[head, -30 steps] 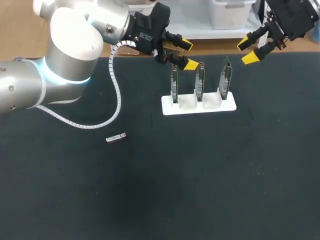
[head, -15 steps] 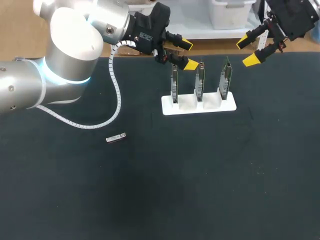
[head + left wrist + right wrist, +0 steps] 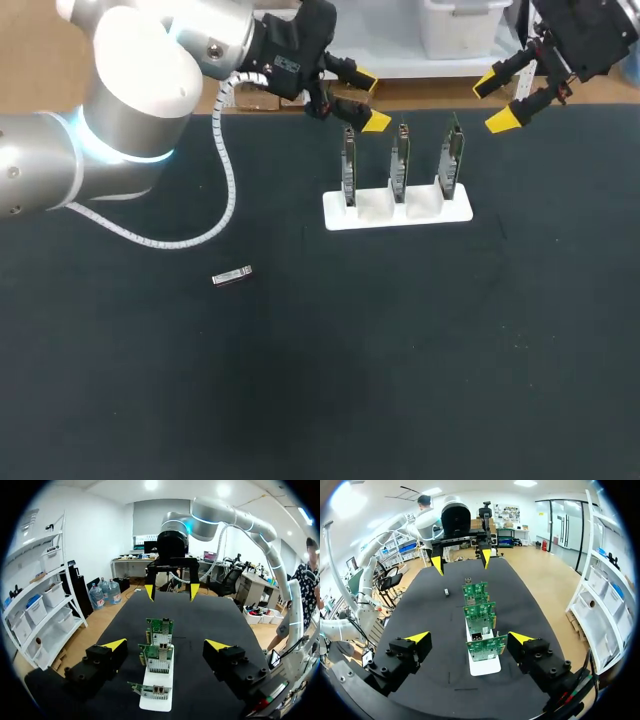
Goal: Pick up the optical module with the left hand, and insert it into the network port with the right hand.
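Both open, left claw (image 3: 370,99) and right claw (image 3: 493,102) flank the rack (image 3: 385,222).

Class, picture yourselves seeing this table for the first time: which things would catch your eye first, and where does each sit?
Three green circuit cards stand upright in a white holder toward the far side of the black table. The left gripper and right gripper hang open near the row's two ends, yellow tips bright. A small silver optical module lies alone on the table, to the holder's left and nearer the robot.
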`<state>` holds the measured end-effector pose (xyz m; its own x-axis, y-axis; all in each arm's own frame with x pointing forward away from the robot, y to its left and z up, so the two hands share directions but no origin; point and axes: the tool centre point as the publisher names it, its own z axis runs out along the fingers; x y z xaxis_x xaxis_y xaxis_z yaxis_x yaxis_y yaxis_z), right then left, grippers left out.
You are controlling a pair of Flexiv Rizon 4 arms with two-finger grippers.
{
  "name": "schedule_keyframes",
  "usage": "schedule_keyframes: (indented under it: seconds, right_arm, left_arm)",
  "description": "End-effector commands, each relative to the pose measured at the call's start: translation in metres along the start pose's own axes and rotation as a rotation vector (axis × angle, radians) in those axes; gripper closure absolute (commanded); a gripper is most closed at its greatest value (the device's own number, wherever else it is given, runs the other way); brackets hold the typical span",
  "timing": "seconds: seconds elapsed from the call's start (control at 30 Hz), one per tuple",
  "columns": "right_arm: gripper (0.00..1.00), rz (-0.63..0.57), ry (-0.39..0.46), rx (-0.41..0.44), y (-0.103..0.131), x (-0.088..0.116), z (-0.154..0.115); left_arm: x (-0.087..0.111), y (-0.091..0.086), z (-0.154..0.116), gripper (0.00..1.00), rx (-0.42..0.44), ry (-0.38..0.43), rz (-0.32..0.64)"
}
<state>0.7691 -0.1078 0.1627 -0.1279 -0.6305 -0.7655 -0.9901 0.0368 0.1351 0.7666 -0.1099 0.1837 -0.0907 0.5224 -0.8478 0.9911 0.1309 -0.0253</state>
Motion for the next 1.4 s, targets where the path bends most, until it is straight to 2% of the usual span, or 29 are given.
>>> schedule_keyframes:
  seconds: [0.03, 0.2, 0.4, 0.67, 0.83, 0.97, 1.07, 1.27, 1.4]
  right_arm:
    - [0.0, 0.0, 0.0, 0.004, 0.001, 0.0, 0.0]
    - [0.0, 0.0, 0.0, 0.004, 0.001, 0.0, 0.0]
    - [0.0, 0.0, 0.0, 0.004, 0.001, 0.0, 0.0]
    - [0.0, 0.0, 0.0, 0.004, 0.001, 0.0, 0.0]
    - [0.0, 0.0, 0.0, 0.004, 0.001, 0.0, 0.0]
    - [0.0, 0.0, 0.0, 0.004, 0.001, 0.0, 0.0]
    - [0.0, 0.0, 0.0, 0.004, 0.001, 0.0, 0.0]
    - [0.0, 0.0, 0.0, 0.004, 0.001, 0.0, 0.0]
    - [0.0, 0.0, 0.0, 0.004, 0.001, 0.0, 0.0]
  left_arm:
    - [-0.003, -0.009, -0.019, 0.0, -0.031, 0.073, -0.001]
    - [-0.002, -0.025, -0.051, 0.0, -0.103, 0.217, -0.029]
    - [0.007, -0.058, -0.091, 0.0, -0.25, 0.344, -0.134]
    - [0.031, -0.094, -0.109, 0.0, -0.352, 0.567, -0.264]
    - [0.052, -0.107, -0.111, 0.0, -0.358, 0.672, -0.307]
    - [0.069, -0.114, -0.116, 0.0, -0.356, 0.712, -0.348]
    - [0.085, -0.117, -0.118, 0.0, -0.348, 0.773, -0.379]
    - [0.108, -0.117, -0.118, 0.0, -0.305, 0.883, -0.362]
    - [0.12, -0.115, -0.118, 0.0, -0.241, 0.941, -0.33]
